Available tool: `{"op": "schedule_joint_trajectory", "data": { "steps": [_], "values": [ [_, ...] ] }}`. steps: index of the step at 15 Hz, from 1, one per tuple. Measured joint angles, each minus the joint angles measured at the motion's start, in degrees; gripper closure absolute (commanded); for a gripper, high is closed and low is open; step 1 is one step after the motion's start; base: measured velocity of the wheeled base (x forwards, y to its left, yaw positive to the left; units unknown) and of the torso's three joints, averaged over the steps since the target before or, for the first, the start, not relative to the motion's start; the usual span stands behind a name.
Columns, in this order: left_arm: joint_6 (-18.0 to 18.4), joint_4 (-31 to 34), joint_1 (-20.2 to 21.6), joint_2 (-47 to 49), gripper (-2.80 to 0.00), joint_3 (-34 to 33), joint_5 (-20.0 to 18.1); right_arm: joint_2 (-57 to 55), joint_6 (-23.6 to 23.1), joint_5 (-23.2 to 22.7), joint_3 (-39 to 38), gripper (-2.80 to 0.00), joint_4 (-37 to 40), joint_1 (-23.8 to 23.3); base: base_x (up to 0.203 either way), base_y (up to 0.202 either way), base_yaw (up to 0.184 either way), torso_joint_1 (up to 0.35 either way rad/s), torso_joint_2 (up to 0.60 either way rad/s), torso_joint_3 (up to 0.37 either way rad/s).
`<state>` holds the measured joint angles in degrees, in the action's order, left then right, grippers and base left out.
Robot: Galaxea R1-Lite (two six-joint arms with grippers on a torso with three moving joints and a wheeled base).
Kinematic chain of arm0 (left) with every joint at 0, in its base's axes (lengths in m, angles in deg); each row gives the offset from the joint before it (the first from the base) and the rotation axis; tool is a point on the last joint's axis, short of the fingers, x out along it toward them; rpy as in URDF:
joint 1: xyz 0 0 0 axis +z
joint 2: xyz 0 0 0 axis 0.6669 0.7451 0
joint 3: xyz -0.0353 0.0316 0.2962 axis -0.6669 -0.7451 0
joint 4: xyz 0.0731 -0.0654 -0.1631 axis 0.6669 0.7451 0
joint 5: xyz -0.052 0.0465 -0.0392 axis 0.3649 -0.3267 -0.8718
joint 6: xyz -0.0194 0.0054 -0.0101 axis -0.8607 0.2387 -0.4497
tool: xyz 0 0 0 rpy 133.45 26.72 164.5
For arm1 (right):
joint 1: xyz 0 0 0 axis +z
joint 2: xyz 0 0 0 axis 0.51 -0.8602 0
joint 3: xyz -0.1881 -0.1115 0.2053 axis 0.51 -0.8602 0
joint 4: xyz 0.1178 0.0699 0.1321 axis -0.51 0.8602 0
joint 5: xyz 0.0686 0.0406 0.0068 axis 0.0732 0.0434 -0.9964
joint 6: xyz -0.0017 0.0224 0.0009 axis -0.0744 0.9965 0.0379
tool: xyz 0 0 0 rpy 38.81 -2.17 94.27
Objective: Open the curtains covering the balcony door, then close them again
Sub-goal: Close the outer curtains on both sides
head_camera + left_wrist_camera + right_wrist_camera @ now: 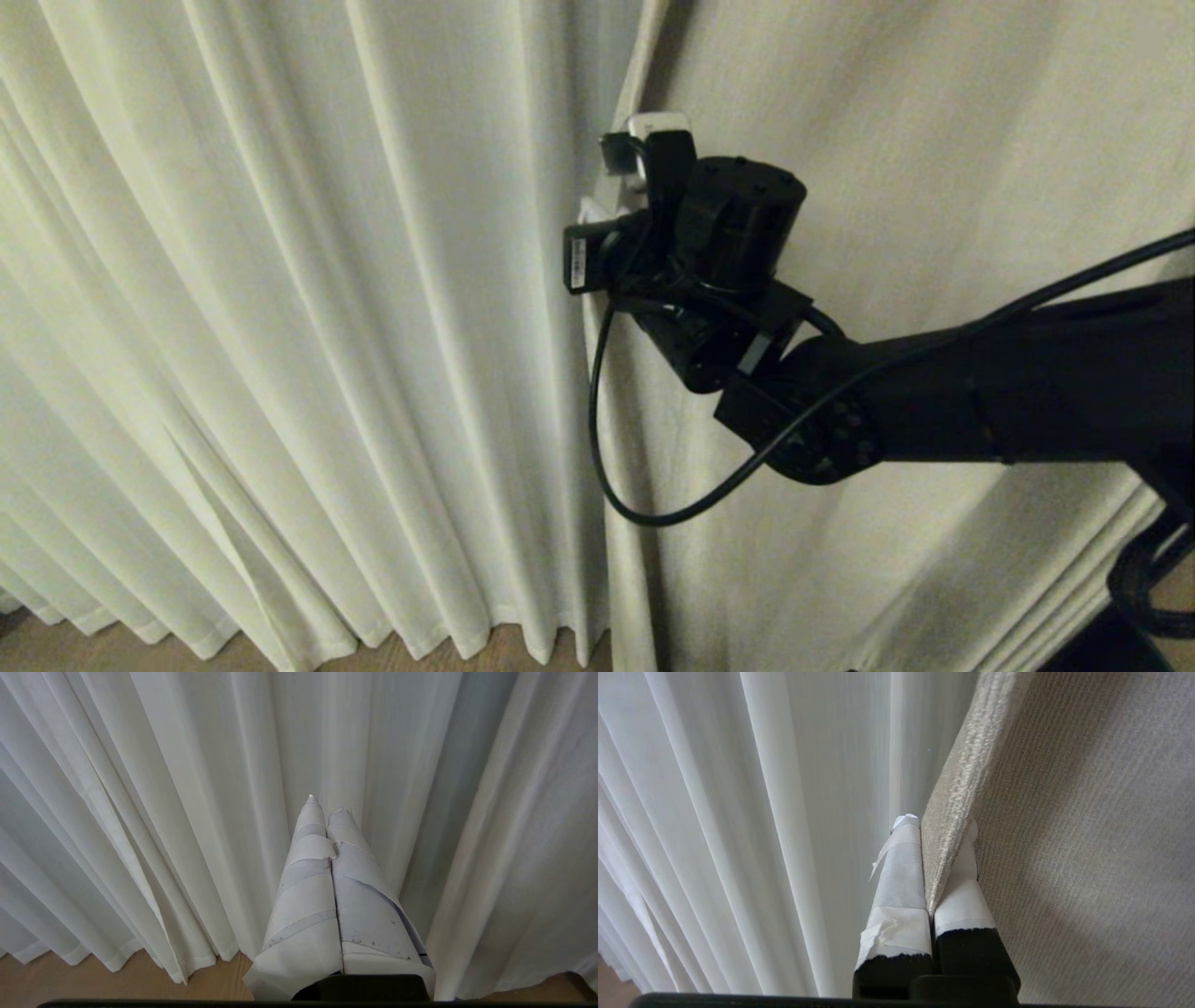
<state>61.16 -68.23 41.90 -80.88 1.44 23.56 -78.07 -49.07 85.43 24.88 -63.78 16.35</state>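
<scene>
While clamped, right claw [941, 858] pinches curtain edge [957, 793].

hidden: balcony door behind curtains [280, 327] | cut off: curtain tops | right hand [616, 201] fingertips behind wrist

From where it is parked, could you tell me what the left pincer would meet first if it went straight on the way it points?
Most likely the pleated sheer curtain: the left pincer, shut and empty, points at its folds above the floor. Nothing shows between them, though the gap is hard to judge.

Light brown wooden floor [117, 984], dim light.
</scene>
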Motion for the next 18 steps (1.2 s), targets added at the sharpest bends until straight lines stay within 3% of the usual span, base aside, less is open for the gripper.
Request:
{"op": "schedule_joint_trajectory", "data": {
  "steps": [4,8,13,18],
  "values": [
    [0.0,0.0,0.0,0.0,0.0,0.0,0.0,2.3,0.0,0.0,-0.4,0.0,0.1,-1.4,0.0,0.0,0.0,0.0,0.0,0.0],
    [0.0,0.0,0.0,0.0,0.0,0.0,0.0,7.2,-0.4,-0.3,-2.8,0.0,1.1,-6.3,0.0,0.0,0.0,0.0,0.0,0.0],
    [0.0,0.0,0.0,0.0,0.0,0.0,0.0,17.1,-0.4,-0.5,-11.9,0.0,5.0,-14.9,0.0,0.0,0.0,0.0,0.0,0.0],
    [0.0,0.0,0.0,0.0,0.0,0.0,0.0,27.4,0.6,-0.7,-26.2,0.0,5.2,-28.5,0.0,0.0,0.0,0.0,0.0,0.0]
  ]
}}
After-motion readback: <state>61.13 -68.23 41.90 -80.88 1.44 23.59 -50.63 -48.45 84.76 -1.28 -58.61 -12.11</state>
